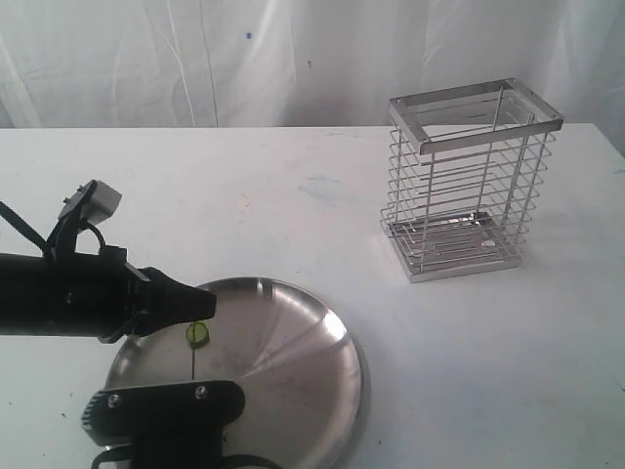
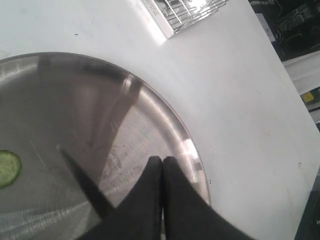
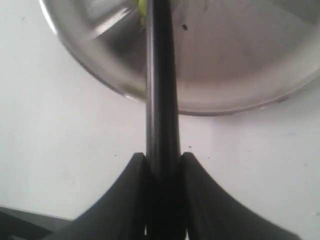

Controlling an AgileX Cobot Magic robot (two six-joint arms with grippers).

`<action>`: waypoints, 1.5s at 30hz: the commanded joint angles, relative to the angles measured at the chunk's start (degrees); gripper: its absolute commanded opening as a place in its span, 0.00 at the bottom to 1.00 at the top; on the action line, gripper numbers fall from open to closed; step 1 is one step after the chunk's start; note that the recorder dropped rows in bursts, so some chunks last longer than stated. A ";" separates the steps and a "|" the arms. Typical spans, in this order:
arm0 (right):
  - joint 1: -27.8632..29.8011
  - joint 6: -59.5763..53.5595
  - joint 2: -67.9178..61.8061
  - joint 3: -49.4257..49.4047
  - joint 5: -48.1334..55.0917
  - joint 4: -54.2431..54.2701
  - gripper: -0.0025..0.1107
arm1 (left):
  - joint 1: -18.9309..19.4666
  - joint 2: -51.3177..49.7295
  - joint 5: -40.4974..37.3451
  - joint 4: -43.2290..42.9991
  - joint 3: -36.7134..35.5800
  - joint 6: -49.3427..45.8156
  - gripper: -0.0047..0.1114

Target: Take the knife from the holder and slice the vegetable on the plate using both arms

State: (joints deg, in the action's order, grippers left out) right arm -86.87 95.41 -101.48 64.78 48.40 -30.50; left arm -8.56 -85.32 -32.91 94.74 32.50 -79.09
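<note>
The steel plate point(image 1: 327, 337) lies at the front left of the white table. A round green vegetable slice point(image 1: 197, 335) rests on it. My left gripper point(image 1: 203, 306) hovers just over the slice, its fingers point(image 2: 155, 172) pressed together with nothing between them. My right gripper point(image 3: 162, 157) is shut on the knife's black handle point(image 3: 161, 75), which points across the plate's rim point(image 3: 240, 107) toward the vegetable point(image 3: 141, 7). In the exterior view the right gripper point(image 1: 193, 389) sits at the plate's near edge. The dark blade point(image 2: 82, 182) lies over the plate point(image 2: 150, 115) close to the slice point(image 2: 7, 168).
The wire holder point(image 1: 469, 186) stands upright at the back right of the table, with nothing visible inside; its base corner point(image 2: 187, 11) shows in the left wrist view. White cloth hangs behind the table.
</note>
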 commanded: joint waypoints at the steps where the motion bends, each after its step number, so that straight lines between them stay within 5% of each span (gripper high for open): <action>1: 0.14 -0.33 -2.68 -0.25 -2.87 2.16 0.02 | -0.08 0.63 0.18 0.22 0.09 -0.26 0.04; 45: -0.48 4.95 -7.19 -0.25 -5.22 1.49 0.02 | -0.08 0.63 0.05 -0.27 0.09 -0.36 0.04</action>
State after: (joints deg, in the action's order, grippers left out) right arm -87.31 99.87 -108.55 64.69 43.03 -29.23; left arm -8.56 -85.32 -30.50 94.74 32.50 -79.09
